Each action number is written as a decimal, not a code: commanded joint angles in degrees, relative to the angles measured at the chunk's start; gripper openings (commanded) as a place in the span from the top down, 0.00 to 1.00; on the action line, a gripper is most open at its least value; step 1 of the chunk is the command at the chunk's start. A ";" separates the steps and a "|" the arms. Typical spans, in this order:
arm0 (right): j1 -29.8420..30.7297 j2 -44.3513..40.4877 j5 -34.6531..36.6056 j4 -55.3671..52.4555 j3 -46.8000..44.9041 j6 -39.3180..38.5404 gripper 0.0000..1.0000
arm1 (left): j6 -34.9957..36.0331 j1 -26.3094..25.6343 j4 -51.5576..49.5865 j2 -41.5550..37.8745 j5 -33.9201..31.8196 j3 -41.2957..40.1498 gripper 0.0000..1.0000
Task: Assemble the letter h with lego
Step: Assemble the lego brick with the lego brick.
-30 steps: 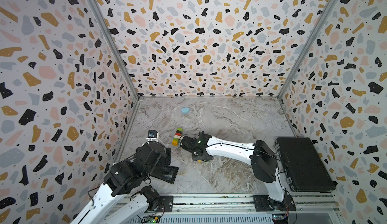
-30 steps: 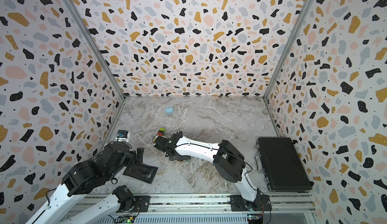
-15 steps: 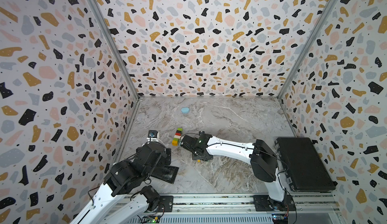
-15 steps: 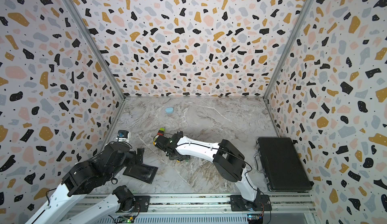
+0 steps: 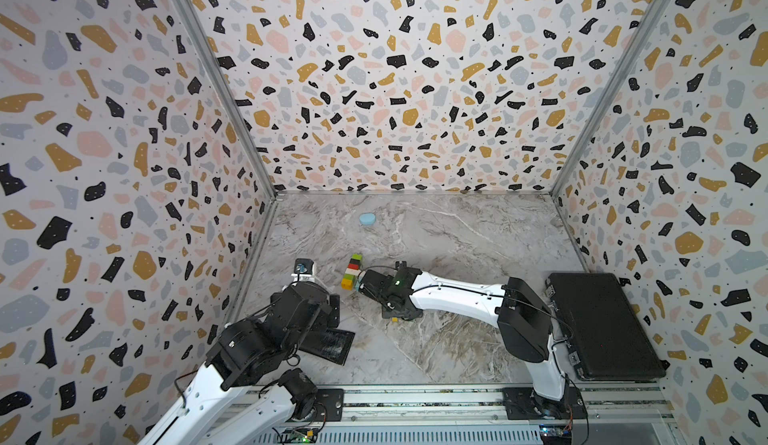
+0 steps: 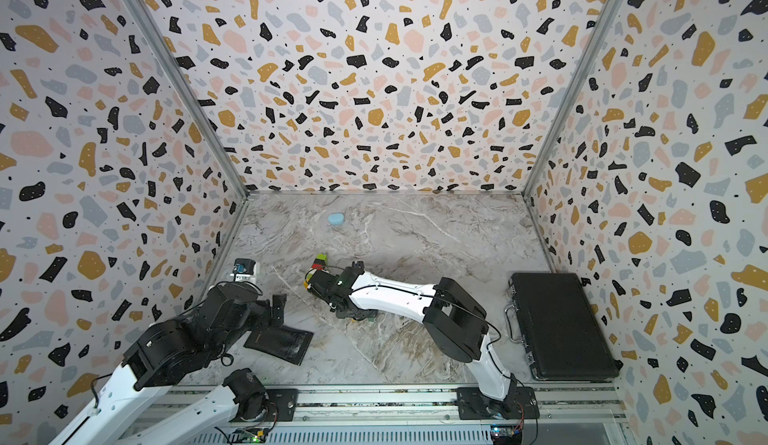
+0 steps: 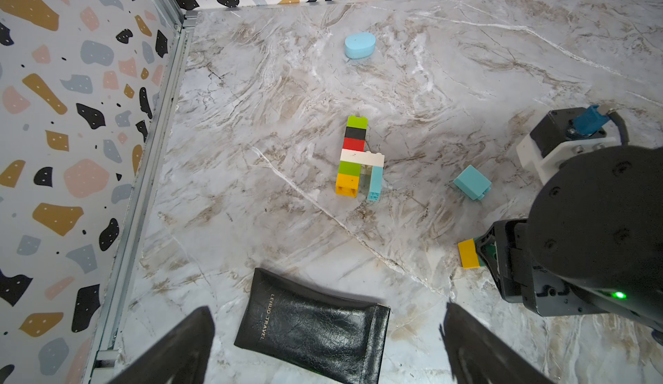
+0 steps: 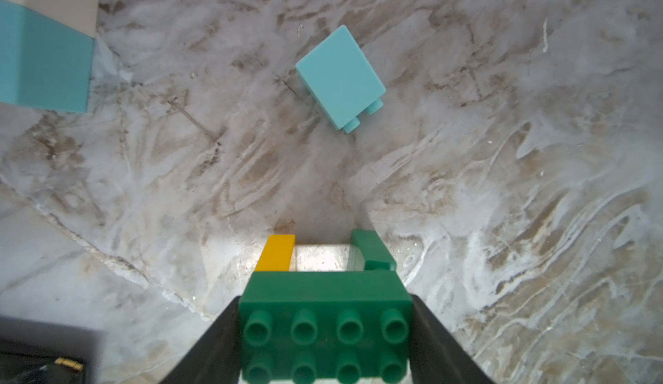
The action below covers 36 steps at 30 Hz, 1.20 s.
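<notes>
Two arms over a marble worktop (image 5: 457,247), one lego stack (image 5: 352,271) lying flat.
In both top views the stack (image 6: 318,265) lies left of centre, just beside the right arm's wrist (image 5: 395,289); a black case (image 5: 602,326) sits at the worktop's right edge. Left wrist view: the left tool (image 7: 328,312) is spread wide over a black pouch (image 7: 312,332), and a loose light blue brick (image 7: 471,182) lies apart from the stack. Right wrist view: the right tool (image 8: 324,314) clamps a dark green brick (image 8: 324,292), a yellow brick (image 8: 275,253) joined to it.

Pale-blue oval lump (image 5: 367,218) at back; black pouch (image 7: 312,328) flat; black case (image 5: 602,326) closed.
</notes>
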 commanded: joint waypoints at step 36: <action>-0.56 0.85 -5.24 -0.42 -0.45 -3.57 0.41 | -0.17 -0.58 0.93 -0.03 -1.15 -0.60 0.01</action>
